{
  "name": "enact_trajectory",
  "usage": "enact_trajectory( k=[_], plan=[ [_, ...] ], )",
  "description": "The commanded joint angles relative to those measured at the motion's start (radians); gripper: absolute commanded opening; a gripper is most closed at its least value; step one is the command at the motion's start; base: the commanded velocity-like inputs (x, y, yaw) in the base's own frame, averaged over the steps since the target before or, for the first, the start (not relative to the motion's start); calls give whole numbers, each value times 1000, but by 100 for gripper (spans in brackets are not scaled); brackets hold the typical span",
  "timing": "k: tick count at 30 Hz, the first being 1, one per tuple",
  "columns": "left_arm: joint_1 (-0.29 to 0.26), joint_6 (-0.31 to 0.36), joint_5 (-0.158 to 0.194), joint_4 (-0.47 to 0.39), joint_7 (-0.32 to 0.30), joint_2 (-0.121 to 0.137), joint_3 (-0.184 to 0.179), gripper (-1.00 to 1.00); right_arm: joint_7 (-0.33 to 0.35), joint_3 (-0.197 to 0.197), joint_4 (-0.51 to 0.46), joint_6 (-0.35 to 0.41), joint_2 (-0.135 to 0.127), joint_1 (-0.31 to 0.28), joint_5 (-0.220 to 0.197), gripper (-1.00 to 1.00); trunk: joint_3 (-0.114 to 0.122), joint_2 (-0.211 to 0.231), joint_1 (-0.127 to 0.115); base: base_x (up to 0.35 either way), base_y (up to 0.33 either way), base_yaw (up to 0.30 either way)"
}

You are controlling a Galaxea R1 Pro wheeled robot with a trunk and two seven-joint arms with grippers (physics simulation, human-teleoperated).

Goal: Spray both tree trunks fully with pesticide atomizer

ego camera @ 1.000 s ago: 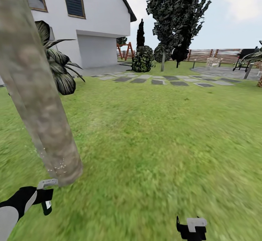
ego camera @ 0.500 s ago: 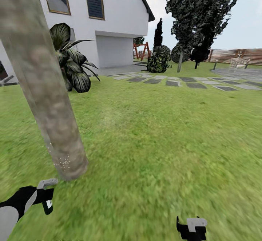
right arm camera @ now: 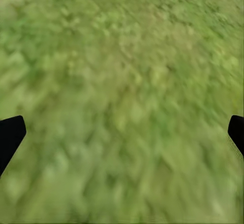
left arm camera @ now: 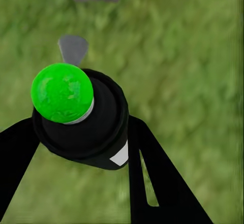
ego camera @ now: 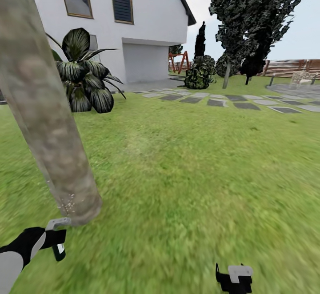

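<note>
Spraying looks under way: head view has the left gripper [ego camera: 55, 243] clamping the pesticide atomizer [ego camera: 58, 224] just beside the mottled tree trunk [ego camera: 49, 121], left wrist view shows its green-capped body gripped, right wrist view shows fingers spread over grass [right arm camera: 122, 97]; next, sweep higher.

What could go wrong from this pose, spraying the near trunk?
1. The pesticide atomizer nozzle sits low, near the base of the tree trunk. White specks show only near the base, so the upper trunk may stay uncovered.
2. The left gripper is close to the trunk; further base motion might bump it.
3. The right gripper hangs open over grass, idle, so it likely cannot help if the atomizer slips.
</note>
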Motion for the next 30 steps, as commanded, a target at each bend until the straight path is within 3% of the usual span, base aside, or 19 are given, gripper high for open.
enact_trajectory(
  k=[1,4,9,11,13,15,17,19,20,22,27,30],
  plan=[
    [-1,5,-11,-5,-7,-2,9,-100,-6,-5,1,-2,-1,-1,11,100,-1,0,0,225,-182,226],
    [-6,15,-11,-19,-8,-1,9,-100,-6,-4,1,-2,0,-1,11,100,-1,0,0,226,-169,260],
    [-6,96,-17,-153,-21,4,-1,-100,-6,-4,2,-1,0,-1,11,100,-1,0,0,24,-18,91],
    [-9,164,-18,-188,-47,8,-4,-100,-6,-4,2,-2,0,-1,11,100,-1,0,0,2,-1,6],
    [-11,200,-21,-232,-104,45,-5,-100,-6,-4,2,-2,0,-1,11,100,-1,0,0,0,0,2],
    [-9,211,-23,-255,-155,124,-7,-100,-5,-4,2,-2,0,-1,12,100,-1,0,0,0,0,0],
    [-6,211,-37,-259,-164,140,-10,-100,-5,-4,2,-2,0,-1,12,100,-1,0,0,0,0,0],
    [-4,211,-72,-256,-166,132,-28,-100,-5,-4,2,-2,0,-1,12,100,-1,0,0,0,0,0],
    [-4,213,-93,-258,-164,112,-61,-100,-5,-4,2,-2,0,-1,12,100,-1,0,0,0,0,0],
    [-8,216,-105,-261,-163,92,-94,-100,-5,-4,2,-2,0,-1,12,100,-1,0,0,-81,0,0],
    [-18,226,-100,-264,-166,86,-98,-100,-5,-4,2,-2,0,-1,12,100,-1,0,0,-240,0,0],
    [-40,283,-100,-308,-165,85,-98,-100,-5,-4,2,-2,0,-1,12,100,-1,0,0,-43,0,0]
  ],
)
